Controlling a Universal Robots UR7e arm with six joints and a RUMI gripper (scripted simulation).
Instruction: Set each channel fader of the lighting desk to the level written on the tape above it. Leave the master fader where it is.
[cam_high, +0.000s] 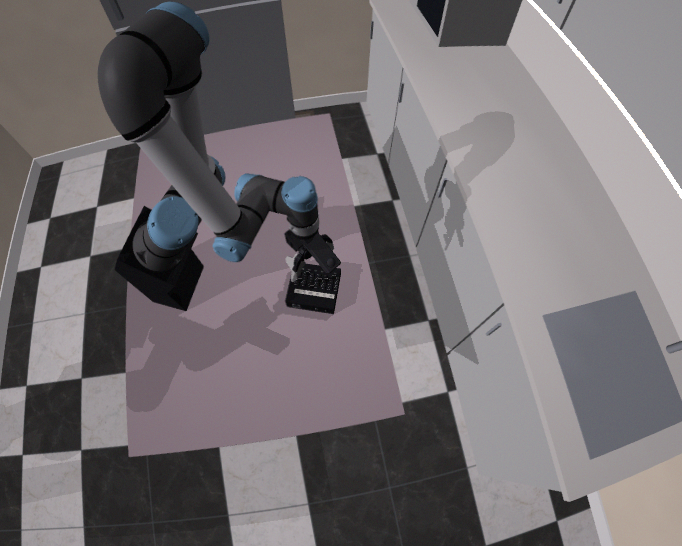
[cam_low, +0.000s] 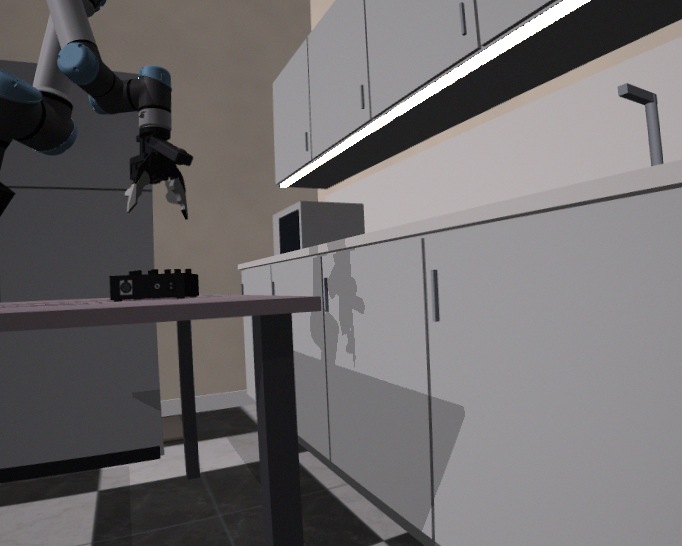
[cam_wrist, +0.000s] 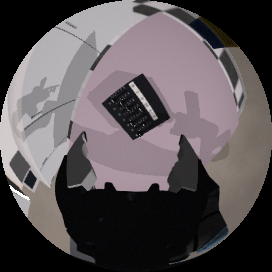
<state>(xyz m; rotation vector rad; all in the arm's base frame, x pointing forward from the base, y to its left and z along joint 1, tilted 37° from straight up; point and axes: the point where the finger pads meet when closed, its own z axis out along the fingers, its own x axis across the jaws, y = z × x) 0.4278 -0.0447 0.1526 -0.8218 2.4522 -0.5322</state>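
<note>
The small black box-shaped lighting desk (cam_high: 313, 288) lies on the mauve rectangular counter (cam_high: 255, 398), at about 3 o'clock from the counter's centre in the top view, near the right-hand edge. A white tape strip (cam_high: 314, 294) runs across its top face, with the row of black fader caps (cam_high: 316, 280) beside it. The levels written on the tape are too small to read, and the individual fader positions cannot be told apart in any view.

The black two-jaw gripper (cam_low: 157, 201) hangs above the desk, well apart from it in the exterior view, pointing downward. Its fingers stand fully apart with nothing between them.

Progress, as a judgement: no fader is being touched, and no fader shows as set. The task appears to be at the approach stage, with every channel fader left to set. The master fader cannot be distinguished from the channel faders at this resolution.

Containers: none appear on the counter. The grey microwave-like box (cam_low: 318, 224) on the far kitchen worktop has a dark opening at 9 o'clock on its body; its contents cannot be seen.
</note>
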